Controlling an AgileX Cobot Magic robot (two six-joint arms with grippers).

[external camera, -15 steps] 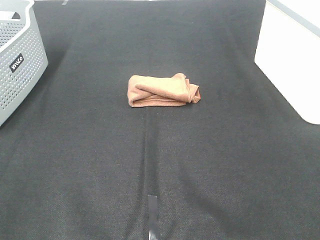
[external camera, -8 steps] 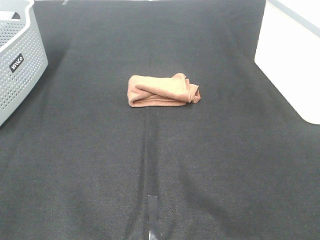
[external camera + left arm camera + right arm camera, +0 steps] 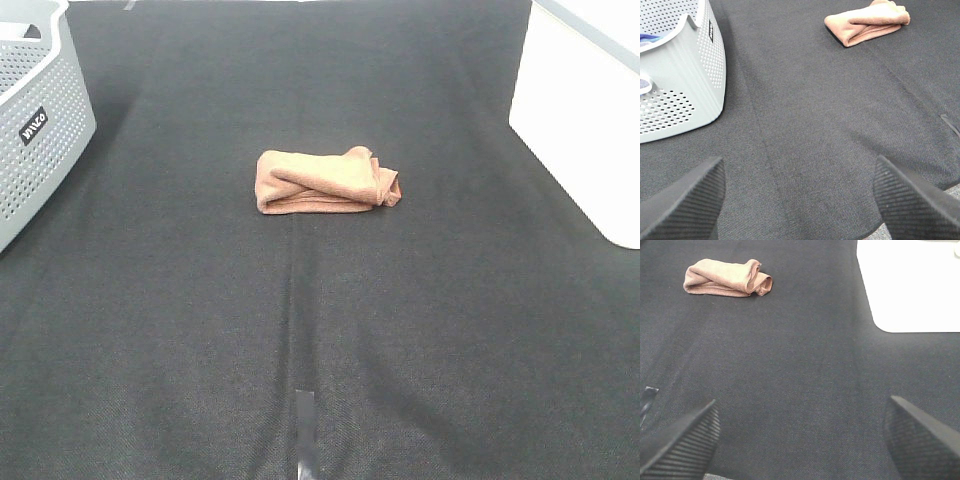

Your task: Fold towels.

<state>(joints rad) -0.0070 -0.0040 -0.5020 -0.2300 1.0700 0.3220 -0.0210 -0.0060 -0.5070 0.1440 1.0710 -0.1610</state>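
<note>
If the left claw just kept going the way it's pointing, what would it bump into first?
Probably just the black mat. The open left claw angles down at bare cloth; the grey basket sits off to one side and the folded brown towel lies farther on.

Soft matt towel (image 3: 325,181) lies on rough dark woven table cloth (image 3: 300,320); perforated plastic basket (image 3: 40,120).

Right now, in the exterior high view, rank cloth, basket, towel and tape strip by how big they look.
1. Black cloth.
2. Basket, though cut off by the frame.
3. Towel.
4. Tape strip, nearest the camera yet clearly smallest.
</note>
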